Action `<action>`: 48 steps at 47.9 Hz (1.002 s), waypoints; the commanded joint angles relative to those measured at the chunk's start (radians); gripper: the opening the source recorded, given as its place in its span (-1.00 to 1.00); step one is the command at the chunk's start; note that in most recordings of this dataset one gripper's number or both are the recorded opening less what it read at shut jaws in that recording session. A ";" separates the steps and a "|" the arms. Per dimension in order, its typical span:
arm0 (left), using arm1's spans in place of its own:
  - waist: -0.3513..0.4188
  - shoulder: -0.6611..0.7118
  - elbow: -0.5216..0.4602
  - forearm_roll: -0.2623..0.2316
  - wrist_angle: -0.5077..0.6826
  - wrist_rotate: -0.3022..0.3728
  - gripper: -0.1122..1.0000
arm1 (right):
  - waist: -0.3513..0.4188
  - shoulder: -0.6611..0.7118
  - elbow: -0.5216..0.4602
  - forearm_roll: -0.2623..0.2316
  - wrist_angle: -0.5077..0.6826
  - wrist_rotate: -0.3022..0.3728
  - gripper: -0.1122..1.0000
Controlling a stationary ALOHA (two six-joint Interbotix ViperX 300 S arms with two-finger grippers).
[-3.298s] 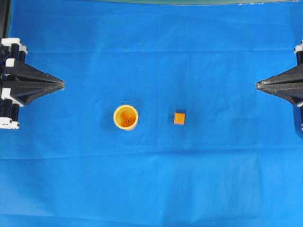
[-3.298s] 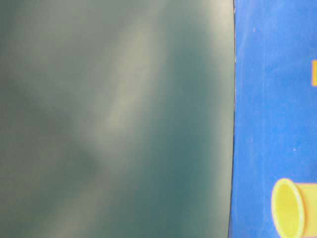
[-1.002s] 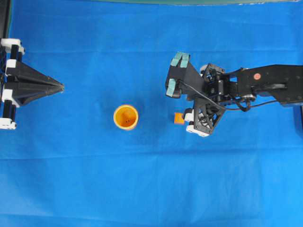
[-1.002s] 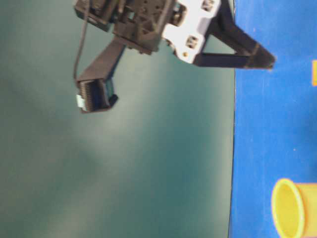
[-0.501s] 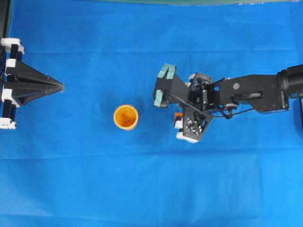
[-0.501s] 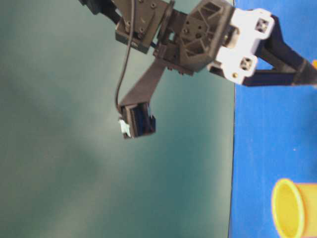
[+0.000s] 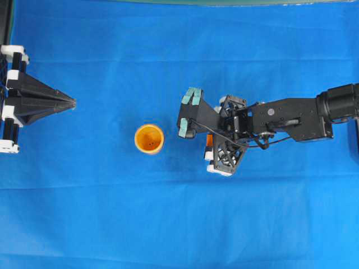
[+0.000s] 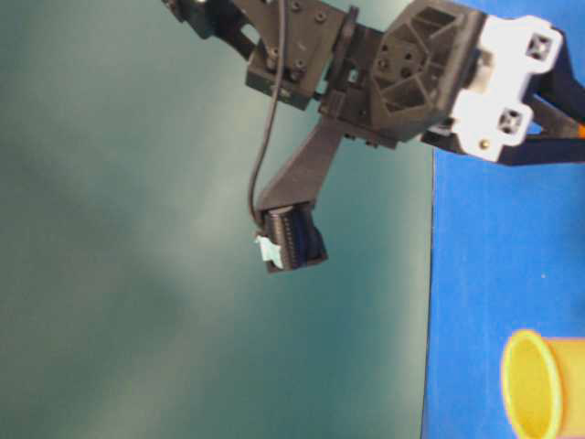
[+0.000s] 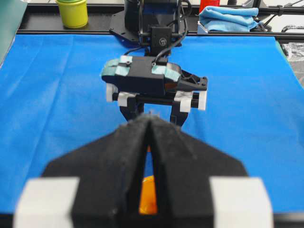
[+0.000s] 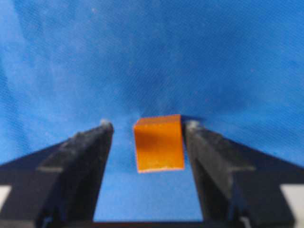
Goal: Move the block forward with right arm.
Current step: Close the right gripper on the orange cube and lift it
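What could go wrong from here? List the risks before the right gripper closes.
1. In the right wrist view the block sits between the open fingers but nearer the right-hand one, with a visible gap on the other side; closing unevenly could nudge or twist it rather than pinch it squarely.
2. In the overhead view the cup stands just past the right gripper; a move toward it may knock it over.

Block (image 10: 158, 143): small orange cube, flat on the blue cloth, between the two black fingers of the right gripper (image 10: 148, 130), a gap showing only on the left side. Overhead, only a sliver (image 7: 209, 138) shows beneath the right arm (image 7: 291, 119), right of the cup.
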 commanded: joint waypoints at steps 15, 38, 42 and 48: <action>0.002 0.003 -0.032 0.003 -0.008 0.000 -0.75 | 0.003 -0.014 0.009 -0.003 -0.008 0.000 0.15; 0.002 0.003 -0.032 0.003 -0.005 0.000 -0.75 | 0.015 -0.097 -0.031 0.008 0.023 0.011 -0.07; 0.002 0.003 -0.032 0.003 -0.005 -0.002 -0.75 | 0.020 -0.132 -0.041 0.008 0.054 0.011 -0.07; 0.002 0.005 -0.032 0.003 -0.005 -0.002 -0.75 | 0.034 -0.187 -0.055 0.008 0.124 0.008 -0.07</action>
